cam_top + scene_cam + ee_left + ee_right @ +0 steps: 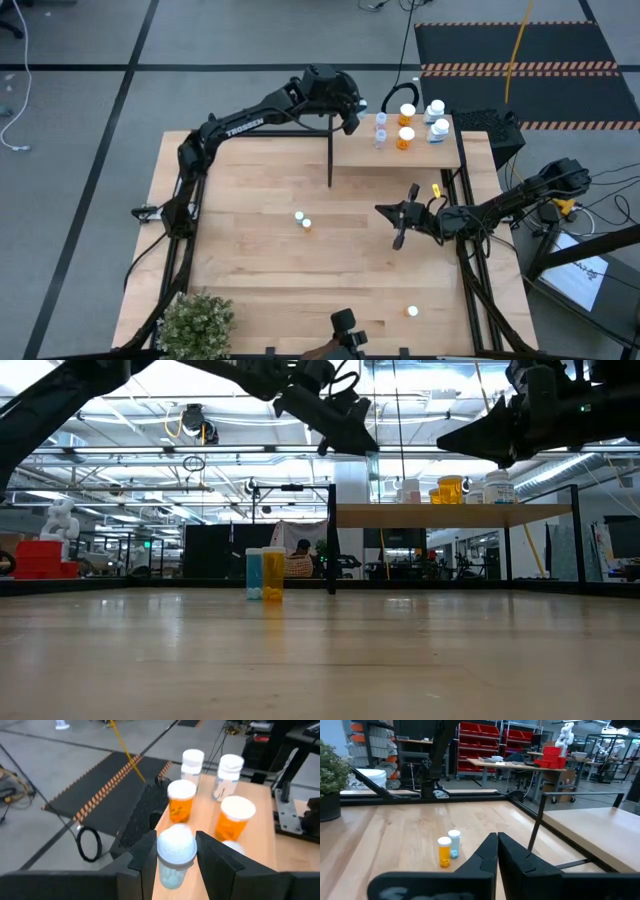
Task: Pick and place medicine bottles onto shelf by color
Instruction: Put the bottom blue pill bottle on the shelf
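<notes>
1. Left gripper [175, 855]: raised over the near-left end of the shelf [440, 158], fingers narrowed around a pale blue bottle [175, 852], white cap toward the wrist camera, long axis roughly upright and hanging between the two pads.
2. Held bottle: not yet set down, judging from the low view, where it hangs above the board's level.
3. Shelf contents: two orange bottles [181, 802] and two clear-blue bottles [192, 766] standing upright, plus another white cap partly hidden just behind the held bottle; further bottles toward the far right end in the high view.
4. Key relation: blue group nearest the left gripper, orange pair farther along the board; probable next move a short carry to beside the blue ones, then straight down, keeping the bottle's axis vertical.
5. Risk, as a judgement: tight spacing, so a finger could brush an orange cap on the way down.
6. Right gripper [497, 851]: fingers pressed shut, holding nothing, hovering over the table's right-centre.
7. Remaining on the table: an orange and a blue bottle [302, 219] side by side, touching or nearly so, near mid-table and ahead of the right gripper; one more orange bottle [411, 311] near the front right corner, nearer the right arm.
</notes>
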Controlling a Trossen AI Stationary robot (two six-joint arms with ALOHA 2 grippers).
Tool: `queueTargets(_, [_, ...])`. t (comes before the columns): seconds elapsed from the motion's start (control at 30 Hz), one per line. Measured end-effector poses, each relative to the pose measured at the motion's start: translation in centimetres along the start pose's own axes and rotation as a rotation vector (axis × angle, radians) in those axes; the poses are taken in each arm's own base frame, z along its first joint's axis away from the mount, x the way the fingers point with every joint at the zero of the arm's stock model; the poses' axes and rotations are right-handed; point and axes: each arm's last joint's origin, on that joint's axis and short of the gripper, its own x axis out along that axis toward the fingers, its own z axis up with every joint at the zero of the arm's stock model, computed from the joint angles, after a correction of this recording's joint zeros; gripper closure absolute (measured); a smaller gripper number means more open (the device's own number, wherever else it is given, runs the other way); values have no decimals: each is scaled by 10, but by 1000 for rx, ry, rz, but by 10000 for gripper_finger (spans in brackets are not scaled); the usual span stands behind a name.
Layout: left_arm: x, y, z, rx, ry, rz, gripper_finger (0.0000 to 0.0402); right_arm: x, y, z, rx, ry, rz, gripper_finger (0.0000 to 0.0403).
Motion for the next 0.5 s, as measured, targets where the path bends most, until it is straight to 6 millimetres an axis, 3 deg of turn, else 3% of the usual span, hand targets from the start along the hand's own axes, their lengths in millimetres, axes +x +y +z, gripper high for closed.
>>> queueTargets(0.27, [1,1,-5,-24,36,29,275,0,0,0,18,0,7,399])
queueTargets(0.5, [23,1,-32,-53,63,57,275,0,1,0,19,-1,29,399])
